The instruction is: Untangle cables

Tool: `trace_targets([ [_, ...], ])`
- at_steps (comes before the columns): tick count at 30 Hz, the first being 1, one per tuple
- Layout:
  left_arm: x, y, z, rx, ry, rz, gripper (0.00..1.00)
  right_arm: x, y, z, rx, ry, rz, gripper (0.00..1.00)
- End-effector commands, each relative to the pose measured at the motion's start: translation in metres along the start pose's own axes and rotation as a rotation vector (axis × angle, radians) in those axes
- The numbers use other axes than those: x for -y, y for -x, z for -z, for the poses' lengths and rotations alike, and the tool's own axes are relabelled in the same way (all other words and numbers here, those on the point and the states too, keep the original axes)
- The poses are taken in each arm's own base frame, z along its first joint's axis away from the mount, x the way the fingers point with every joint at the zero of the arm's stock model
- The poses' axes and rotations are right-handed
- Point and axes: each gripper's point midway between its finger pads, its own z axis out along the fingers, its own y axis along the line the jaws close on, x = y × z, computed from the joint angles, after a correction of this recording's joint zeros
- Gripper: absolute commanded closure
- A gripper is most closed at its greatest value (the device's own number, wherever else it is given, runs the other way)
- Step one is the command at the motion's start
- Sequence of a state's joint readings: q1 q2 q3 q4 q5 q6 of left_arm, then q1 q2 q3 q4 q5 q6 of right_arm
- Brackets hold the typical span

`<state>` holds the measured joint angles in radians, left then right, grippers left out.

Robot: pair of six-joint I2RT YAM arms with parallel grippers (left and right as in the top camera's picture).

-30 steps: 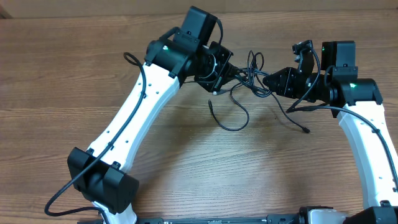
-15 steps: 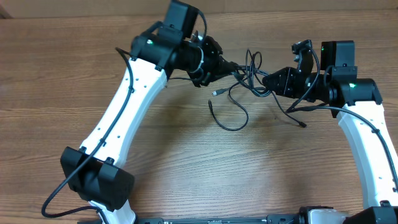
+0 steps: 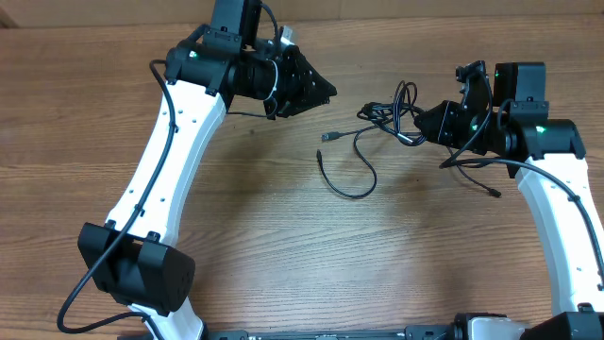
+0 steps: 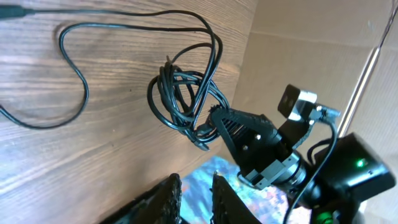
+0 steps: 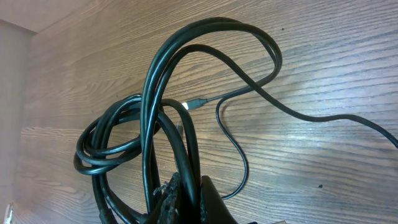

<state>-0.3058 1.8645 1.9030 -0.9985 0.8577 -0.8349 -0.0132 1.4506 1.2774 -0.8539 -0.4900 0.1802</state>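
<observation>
Black cables (image 4: 186, 99), pinched in right tool (image 3: 422, 129)

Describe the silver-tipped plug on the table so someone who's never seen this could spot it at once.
On the wooden table, look between the left arm and the right arm, just left of the knot of black cables pinched in the right gripper. The plug ends a loose cord lying there; it alone has a silvery tip, unlike the plain black end beside it.

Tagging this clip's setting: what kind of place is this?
Probably a robotics lab bench: a wood-grain table, white left arm and right arm mounted at its near edge, tangled black cables as a test prop, plain brown board behind.
</observation>
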Motion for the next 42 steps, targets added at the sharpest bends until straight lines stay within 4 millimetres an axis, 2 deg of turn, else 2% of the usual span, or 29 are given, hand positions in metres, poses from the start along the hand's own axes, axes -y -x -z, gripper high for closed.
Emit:
trace_targets([
  [1, 0.010, -0.008, 0.006, 0.001, -0.010, -0.138, 0.82, -0.005, 0.010, 0.005, 0.032, 0.004, 0.014, 0.96],
  [2, 0.005, -0.006, 0.005, 0.017, 0.020, -0.129, 0.78, -0.005, 0.010, 0.005, 0.031, 0.007, 0.014, 0.96],
  [4, -0.005, -0.003, 0.003, 0.050, 0.084, -0.117, 0.58, -0.005, 0.010, 0.005, 0.030, 0.008, 0.010, 0.96],
  [6, -0.016, -0.003, 0.000, 0.071, 0.150, -0.097, 0.24, -0.005, 0.010, 0.005, 0.031, 0.009, 0.011, 0.96],
  [7, -0.020, -0.005, -0.001, 0.077, 0.179, -0.084, 0.00, -0.005, 0.010, 0.005, 0.031, 0.009, 0.011, 0.96],
  [12, -0.023, -0.011, -0.011, 0.095, 0.232, -0.059, 0.00, -0.006, 0.012, 0.005, 0.038, 0.011, 0.015, 0.96],
  [20, -0.025, -0.022, -0.029, 0.197, 0.305, 0.232, 0.00, -0.006, 0.012, 0.005, 0.036, 0.012, 0.014, 0.96],
  [30, -0.024, -0.041, -0.051, 0.343, 0.370, 0.420, 0.00, -0.010, 0.009, 0.005, 0.026, 0.034, 0.013, 0.96],
  [42, -0.024, -0.039, -0.054, 0.492, 0.381, 0.495, 0.03, -0.014, 0.004, 0.004, 0.005, 0.052, 0.010, 0.96],
])
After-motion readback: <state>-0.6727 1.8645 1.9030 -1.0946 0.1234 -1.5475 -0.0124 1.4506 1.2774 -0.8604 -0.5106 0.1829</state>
